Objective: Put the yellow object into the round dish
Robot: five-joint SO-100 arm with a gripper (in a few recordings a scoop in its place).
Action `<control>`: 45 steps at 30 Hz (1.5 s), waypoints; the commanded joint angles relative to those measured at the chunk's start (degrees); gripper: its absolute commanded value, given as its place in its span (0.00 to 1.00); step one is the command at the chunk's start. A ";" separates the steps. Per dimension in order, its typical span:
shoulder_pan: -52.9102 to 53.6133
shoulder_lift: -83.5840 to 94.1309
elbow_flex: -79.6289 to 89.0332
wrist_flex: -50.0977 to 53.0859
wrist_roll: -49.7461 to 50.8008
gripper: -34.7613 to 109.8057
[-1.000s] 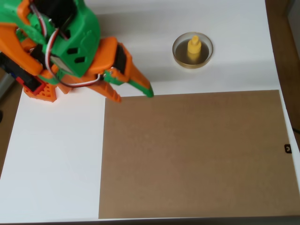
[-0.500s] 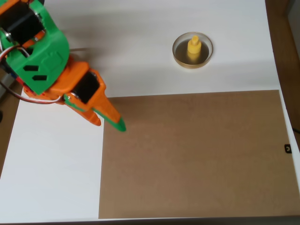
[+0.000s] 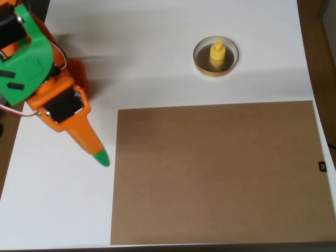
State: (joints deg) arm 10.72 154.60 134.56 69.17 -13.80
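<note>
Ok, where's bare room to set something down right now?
The brown board is bare all over. The white table is free below the end effector and in the strip between it and the round dish. The dish holds the yellow object; the arm crowds the upper left.

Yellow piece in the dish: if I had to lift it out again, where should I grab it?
Grip the narrow knob on top of the yellow piece, coming straight down. It stands upright in the dish, whose rim probably blocks a low side approach.
</note>
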 commanded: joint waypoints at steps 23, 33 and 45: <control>-4.13 22.41 23.99 -6.94 -0.53 0.40; -4.75 30.50 30.06 -5.62 -0.35 0.41; -2.81 32.34 33.84 -6.33 0.26 0.32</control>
State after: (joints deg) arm 6.94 185.45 167.87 62.75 -13.18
